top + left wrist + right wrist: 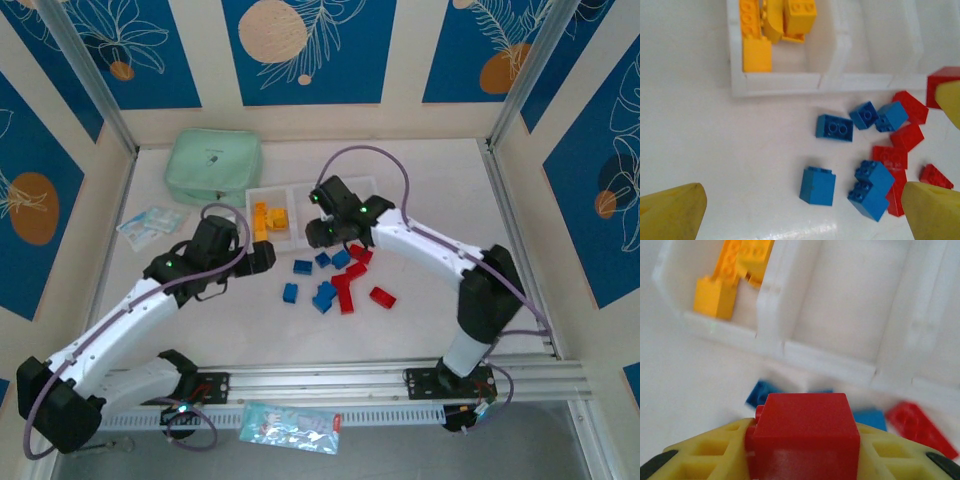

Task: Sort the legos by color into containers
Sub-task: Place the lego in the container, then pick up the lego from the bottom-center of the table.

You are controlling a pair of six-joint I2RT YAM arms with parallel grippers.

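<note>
The white three-compartment tray lies at the table's back middle, with yellow legos in its left compartment. In front of it blue legos and red legos are scattered on the table. My right gripper hovers at the tray's front wall, shut on a red lego that sits between its yellow fingers. The tray's middle compartment lies just ahead of the brick. My left gripper stands open above a blue lego, with more blue legos and red legos beyond it.
A mint green pouch sits at the back left. Clear packets lie left of the tray. Another packet rests on the near rail. The two arms meet close together in front of the tray.
</note>
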